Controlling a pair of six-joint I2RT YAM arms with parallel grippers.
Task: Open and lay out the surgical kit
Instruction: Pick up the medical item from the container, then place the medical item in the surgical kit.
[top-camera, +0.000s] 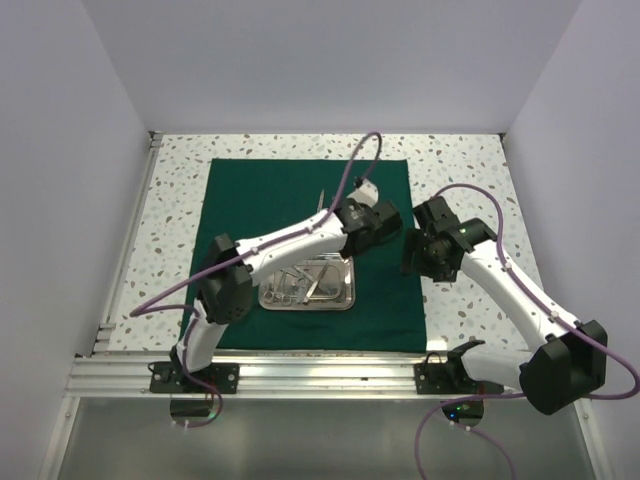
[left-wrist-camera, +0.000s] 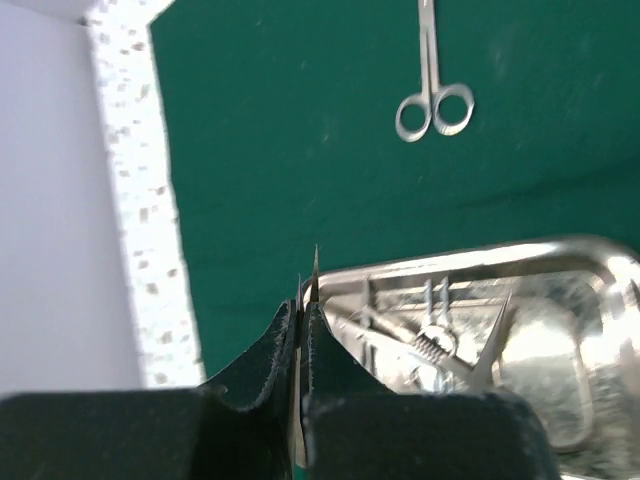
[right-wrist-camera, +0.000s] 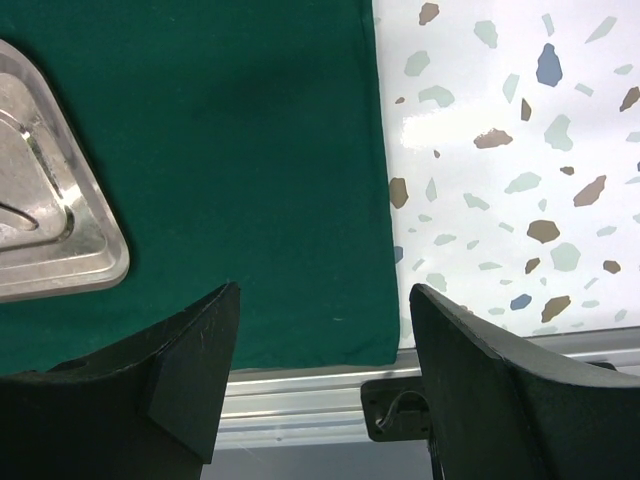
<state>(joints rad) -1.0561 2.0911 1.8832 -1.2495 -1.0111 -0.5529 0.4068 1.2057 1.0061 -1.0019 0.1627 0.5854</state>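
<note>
The dark green cloth (top-camera: 260, 200) lies spread flat on the table. The steel tray (top-camera: 348, 300) stands on its near part with several silver instruments (left-wrist-camera: 435, 340) in it. A pair of scissors (top-camera: 320, 203) lies on the cloth beyond the tray and shows in the left wrist view (left-wrist-camera: 433, 100). My left gripper (left-wrist-camera: 303, 308) is shut on slim tweezers (left-wrist-camera: 315, 265), whose tips stick out by the tray's corner (left-wrist-camera: 590, 258). It hangs above the cloth (top-camera: 372, 232). My right gripper (right-wrist-camera: 323, 288) is open and empty over the cloth's near right corner (right-wrist-camera: 250, 150), to the right of the tray (right-wrist-camera: 60, 270).
The speckled tabletop (top-camera: 470, 170) surrounds the cloth. White walls enclose the left, far and right sides. An aluminium rail (top-camera: 320, 375) runs along the near edge and shows in the right wrist view (right-wrist-camera: 300, 395).
</note>
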